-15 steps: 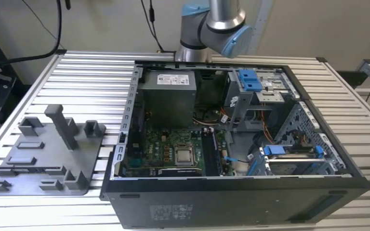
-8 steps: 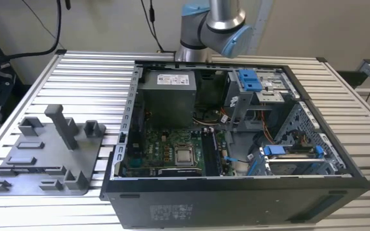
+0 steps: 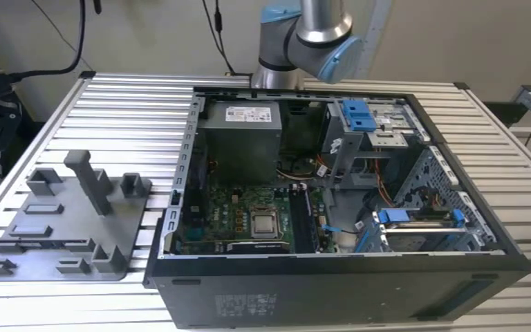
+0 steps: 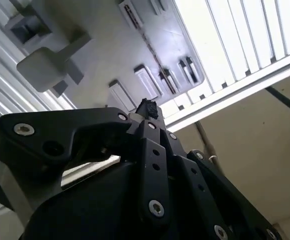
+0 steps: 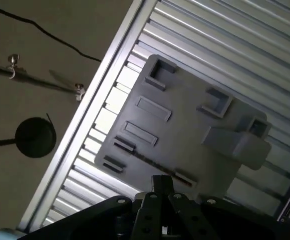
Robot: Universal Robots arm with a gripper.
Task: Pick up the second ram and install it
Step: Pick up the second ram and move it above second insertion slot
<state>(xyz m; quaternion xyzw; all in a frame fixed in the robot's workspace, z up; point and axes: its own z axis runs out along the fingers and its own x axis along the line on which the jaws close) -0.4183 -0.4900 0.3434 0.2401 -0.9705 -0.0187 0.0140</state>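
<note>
A ribbed aluminium bench (image 3: 108,104) carries an open computer case (image 3: 339,290) and a grey plastic tray (image 5: 184,132). The arm (image 3: 307,28) poises the tool (image 5: 162,183) above the tray, clenched, fingertips together. Where the second ram lies cannot be told.

Exterior view: you get soft, even overhead light. Table (image 3: 108,117) slats bright with mild sheen. Case (image 3: 339,290) front panel near black, its interior dimmer, shadowed below walls. Second wrist view: you face hard glare, slats washed white, pincer (image 4: 147,107) dark and underexposed. First wrist view: tray (image 5: 184,140) evenly lit, blocks throw soft shadows, floor (image 5: 15,200) dull.
</note>
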